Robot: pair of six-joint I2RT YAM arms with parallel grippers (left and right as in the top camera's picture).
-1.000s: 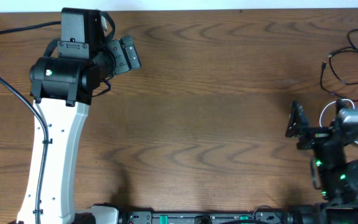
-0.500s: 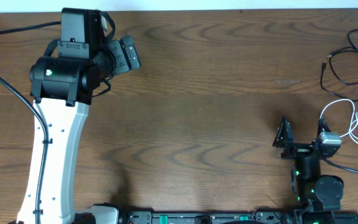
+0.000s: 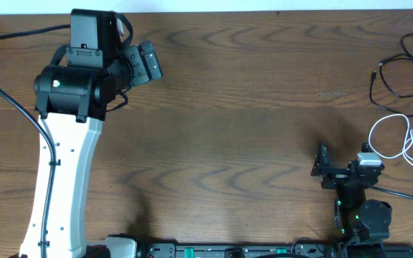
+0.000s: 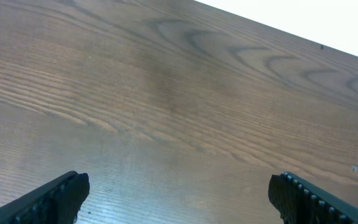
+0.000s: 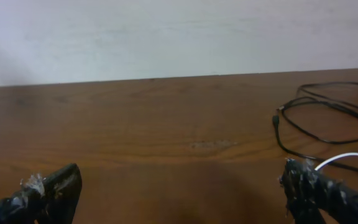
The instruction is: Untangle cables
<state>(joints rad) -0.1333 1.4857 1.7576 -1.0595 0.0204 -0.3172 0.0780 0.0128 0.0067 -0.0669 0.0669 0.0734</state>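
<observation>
White cable (image 3: 410, 143) and black cable (image 3: 371, 89) lie at the table's (image 3: 249, 107) right edge, just beside the right claw (image 3: 344, 163), spread wide and empty like the left claw (image 4: 179, 186).

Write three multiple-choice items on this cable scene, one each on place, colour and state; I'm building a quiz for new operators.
1. Where on the table do the white cable and black cable lie?
A. Near its right edge
B. At its centre
C. Near its left edge

2. What colour is the cable nearest the right gripper?
A. Black
B. White
C. Red

3. How is the right gripper?
A. Shut on a cable
B. Open and empty
C. Shut and empty

Key: 1 A, the overhead view shows both by the right edge; 2 B, the white loop lies just beside it; 3 B, its wrist view shows fingers wide apart, nothing between.
</observation>
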